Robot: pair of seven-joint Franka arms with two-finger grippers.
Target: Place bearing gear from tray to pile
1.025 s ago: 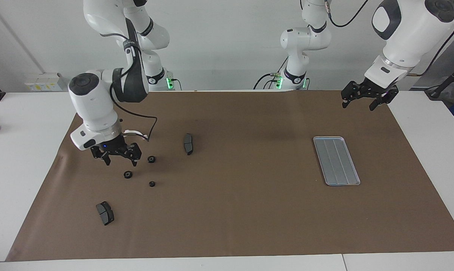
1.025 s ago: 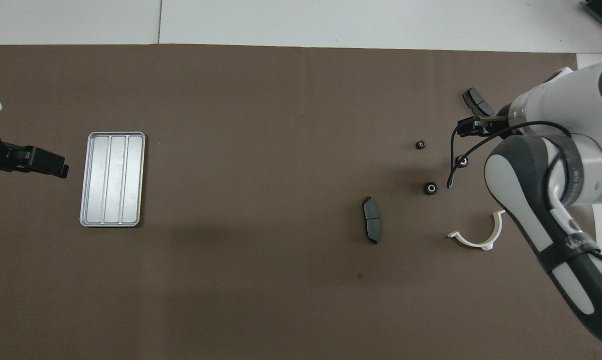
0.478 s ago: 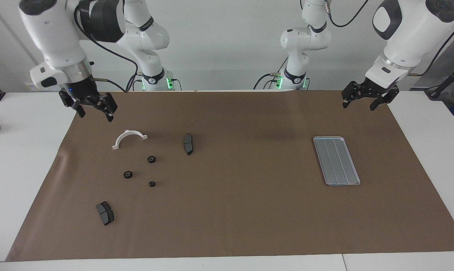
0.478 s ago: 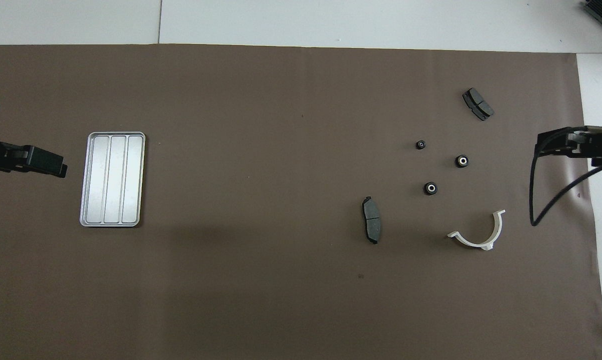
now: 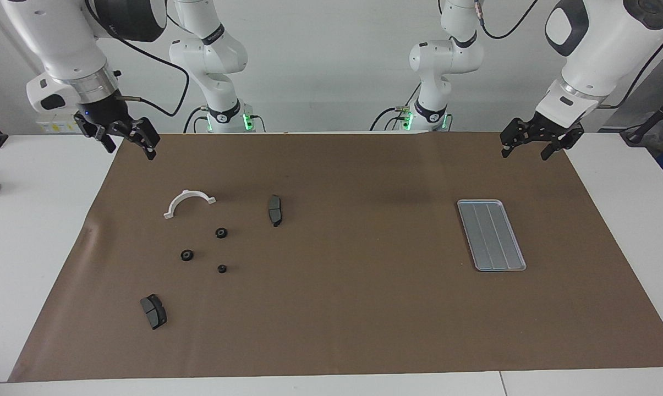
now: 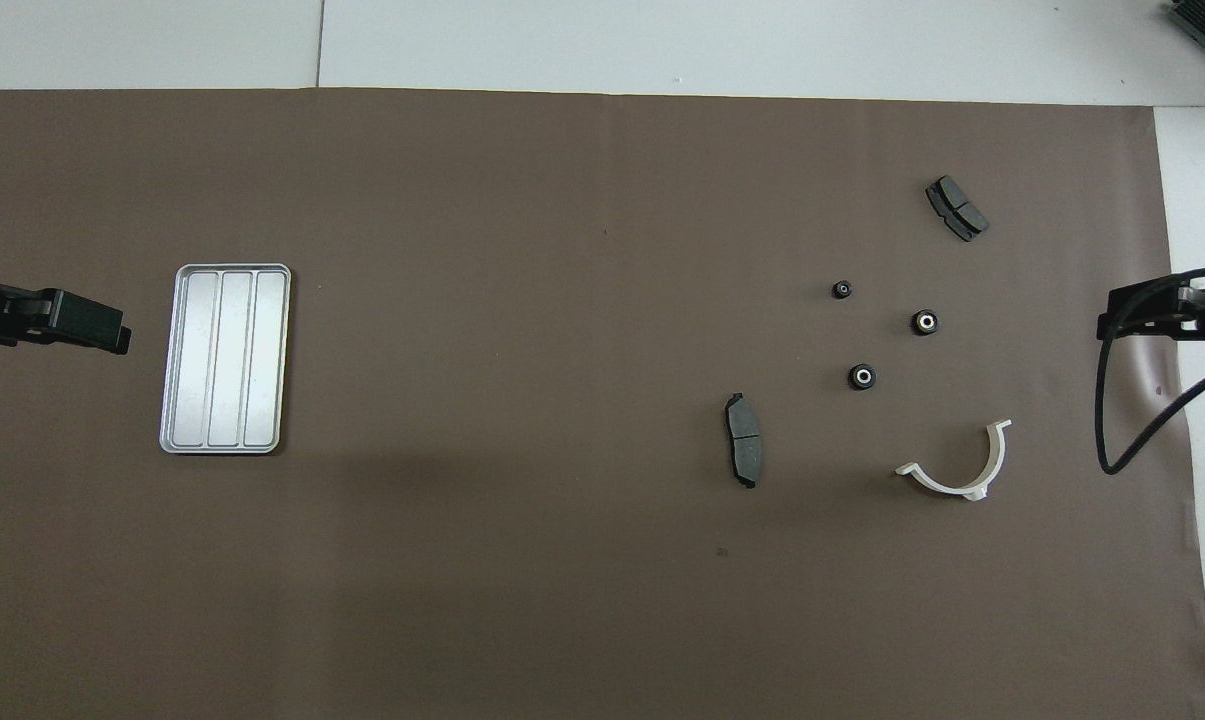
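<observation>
Both arms hang high and idle: the right gripper (image 5: 126,140) over the desk (image 5: 45,220) edge by the pile (image 5: 210,253), the left gripper (image 5: 540,144) up near the tray (image 5: 492,235), each with fingers apart and empty. The tray looks bare, so any reach into it risks closing on nothing. Count: three black gears, all in the pile, two brake pads (image 5: 275,210), one white half-ring bracket (image 5: 188,201), one tray.
</observation>
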